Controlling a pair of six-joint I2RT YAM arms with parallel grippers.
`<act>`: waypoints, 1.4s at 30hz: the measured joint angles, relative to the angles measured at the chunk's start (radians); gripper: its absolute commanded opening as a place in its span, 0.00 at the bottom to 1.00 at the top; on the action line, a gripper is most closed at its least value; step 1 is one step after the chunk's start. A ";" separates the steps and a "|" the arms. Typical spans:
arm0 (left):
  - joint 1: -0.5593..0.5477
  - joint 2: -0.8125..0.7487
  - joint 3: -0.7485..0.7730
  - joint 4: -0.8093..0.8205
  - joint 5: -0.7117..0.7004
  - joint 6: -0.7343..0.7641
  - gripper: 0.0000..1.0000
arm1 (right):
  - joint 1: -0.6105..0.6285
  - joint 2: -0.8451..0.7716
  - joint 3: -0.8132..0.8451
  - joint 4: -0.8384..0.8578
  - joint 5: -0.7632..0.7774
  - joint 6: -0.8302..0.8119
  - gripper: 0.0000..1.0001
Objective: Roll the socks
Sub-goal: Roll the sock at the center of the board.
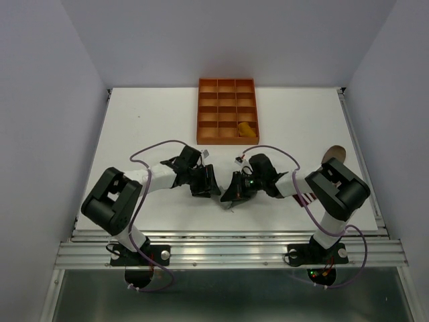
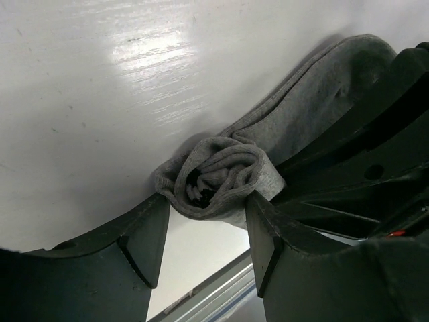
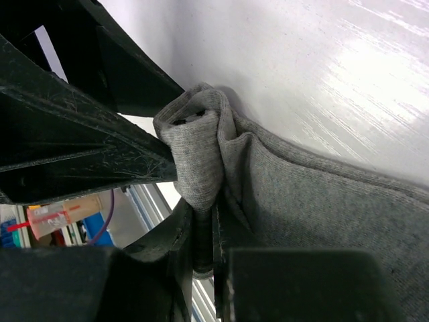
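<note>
A grey sock (image 2: 315,94) lies on the white table, one end wound into a roll (image 2: 221,176) with its black-white cuff showing inside. My left gripper (image 2: 208,201) is open, its fingertips on either side of the roll's near edge. My right gripper (image 3: 204,225) is shut on a fold of the grey sock (image 3: 198,157) beside the roll. In the top view both grippers, left (image 1: 213,182) and right (image 1: 229,190), meet at the table's middle front and hide the grey sock. A mustard sock (image 1: 247,128) sits in the tray. A taupe-brown sock (image 1: 333,152) lies at the right.
The orange compartmented tray (image 1: 226,87) stands at the back middle. The table's metal front rail (image 1: 228,249) runs in front of the grippers. The right arm's black body (image 2: 375,147) crowds the left wrist view.
</note>
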 measured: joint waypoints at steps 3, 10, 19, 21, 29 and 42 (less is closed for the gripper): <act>-0.012 0.010 0.007 0.009 -0.012 -0.009 0.53 | 0.000 -0.013 0.007 -0.014 0.000 -0.026 0.11; -0.030 0.069 0.055 0.029 -0.020 -0.042 0.00 | 0.000 -0.024 0.084 -0.147 0.022 -0.152 0.27; -0.050 0.060 0.056 0.044 -0.104 -0.113 0.00 | 0.024 -0.063 0.220 -0.378 0.159 -0.388 0.48; -0.058 0.046 0.062 0.014 -0.162 -0.143 0.00 | 0.036 -0.072 0.246 -0.407 0.192 -0.437 0.51; -0.064 -0.025 0.082 -0.174 -0.359 -0.257 0.00 | 0.090 -0.144 0.325 -0.424 0.283 -0.591 0.58; -0.042 -0.193 0.080 -0.469 -0.524 -0.304 0.00 | 0.267 -0.155 0.307 -0.266 0.224 -0.782 0.58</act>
